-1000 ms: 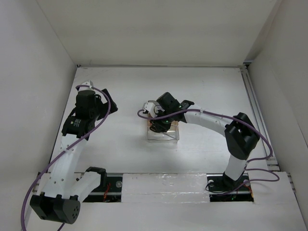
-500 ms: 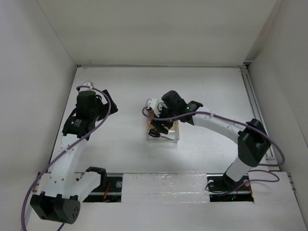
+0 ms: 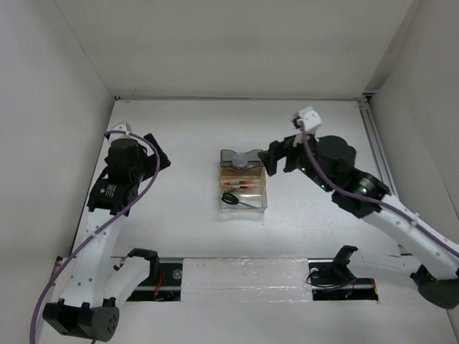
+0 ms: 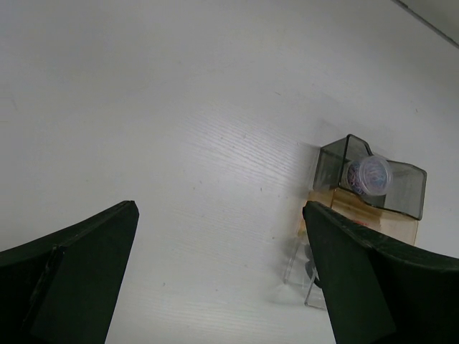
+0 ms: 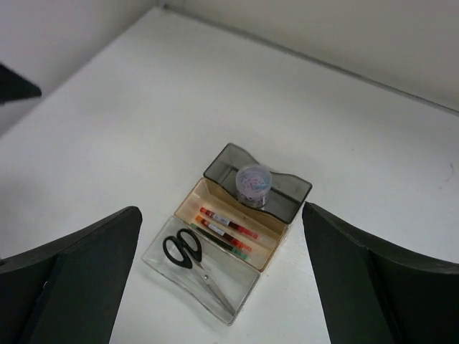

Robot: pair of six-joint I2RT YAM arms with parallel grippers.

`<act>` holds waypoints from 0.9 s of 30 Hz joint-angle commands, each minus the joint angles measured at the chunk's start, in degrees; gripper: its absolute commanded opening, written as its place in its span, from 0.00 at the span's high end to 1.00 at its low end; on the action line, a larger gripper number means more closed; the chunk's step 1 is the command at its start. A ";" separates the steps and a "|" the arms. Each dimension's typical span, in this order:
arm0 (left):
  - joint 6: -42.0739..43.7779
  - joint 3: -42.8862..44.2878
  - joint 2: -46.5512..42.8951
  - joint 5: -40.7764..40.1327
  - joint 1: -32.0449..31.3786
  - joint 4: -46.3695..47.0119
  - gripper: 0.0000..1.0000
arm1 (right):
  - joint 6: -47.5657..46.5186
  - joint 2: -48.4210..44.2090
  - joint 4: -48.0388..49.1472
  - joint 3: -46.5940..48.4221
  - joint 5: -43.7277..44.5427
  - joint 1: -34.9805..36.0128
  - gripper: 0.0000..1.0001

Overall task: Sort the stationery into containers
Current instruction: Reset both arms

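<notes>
Two pincers, both spread wide and empty. Left pincer (image 4: 219, 208) sits well apart at 9 o'clock of the bins (image 3: 254, 204). Round piece (image 5: 252, 180) is in the grey bin (image 5: 219, 161) at the 12 o'clock end, pens (image 5: 226, 228) in the amber bin (image 5: 188, 204), scissors (image 5: 185, 251) in the clear bin (image 5: 154, 258) at 6 o'clock. Right pincer (image 3: 275, 159) is near at 2 o'clock. Sorting looks done; next move is probably just parking both.

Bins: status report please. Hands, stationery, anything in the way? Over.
Left hand open, empty. Right hand open, empty, clear of bins. Scissors, pens, round piece binned, one kind each. Nothing in the way.
</notes>
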 commanded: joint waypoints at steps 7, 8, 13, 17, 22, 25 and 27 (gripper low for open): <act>-2.85 1.60 -10.87 -9.99 0.20 -3.52 0.00 | 16.55 -24.03 -15.67 -2.13 14.48 1.05 0.00; -2.86 0.64 -13.49 -10.51 0.20 -2.66 0.00 | 17.34 -26.25 -16.73 -2.13 14.48 1.05 0.00; -3.39 -1.83 -20.45 -9.72 0.20 -0.63 0.00 | 17.34 -39.78 -19.29 -4.94 12.20 1.05 0.00; -4.70 -2.97 -25.02 -11.21 0.20 -0.63 0.00 | 17.87 -46.74 -22.01 -6.44 16.14 1.05 0.00; -6.73 -3.50 -30.47 -14.46 0.20 -0.10 0.00 | 17.87 -50.08 -25.27 -6.97 20.45 1.05 0.00; -7.25 -3.50 -31.97 -15.08 0.20 -0.63 0.00 | 17.87 -50.61 -26.40 -6.97 21.69 1.05 0.00; -7.25 -3.50 -32.77 -15.08 0.20 -0.63 0.00 | 17.87 -50.62 -26.41 -6.45 23.09 1.05 0.00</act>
